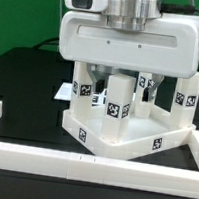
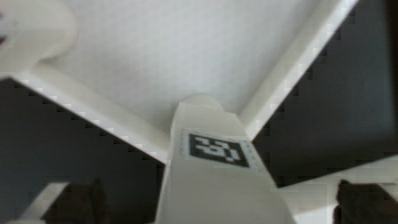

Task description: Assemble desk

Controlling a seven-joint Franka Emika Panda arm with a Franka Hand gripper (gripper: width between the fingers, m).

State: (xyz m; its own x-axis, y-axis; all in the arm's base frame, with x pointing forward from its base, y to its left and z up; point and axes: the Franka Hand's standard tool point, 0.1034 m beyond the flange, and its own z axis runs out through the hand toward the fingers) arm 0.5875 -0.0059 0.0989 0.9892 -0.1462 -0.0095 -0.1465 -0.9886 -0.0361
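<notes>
Four legs (image 1: pixel 116 98) upright inside the rimmed tabletop (image 1: pixel 101 135), tool (image 2: pixel 222 200) open astride one leg, black table (image 1: pixel 29 84) around.

Black table (image 1: pixel 18 88), green wall (image 1: pixel 23 8) behind.

White block leg standing up from the pale tray-like tabletop, seen from straight above between two dark fingertips.

White rectangular plastic leg (image 2: pixel 221 170) rising toward the lens, carrying a black-and-white square marker (image 2: pixel 221 150) on its facing side; behind it the flat white plastic tabletop (image 2: pixel 187 45) with raised rims (image 2: pixel 285 80) meeting at a corner beside the leg; black table surface (image 2: pixel 63 145) outside the rims; dark gripper fingertips (image 2: pixel 71 203) on either side of the leg, spread wide, clear of its sides.
</notes>
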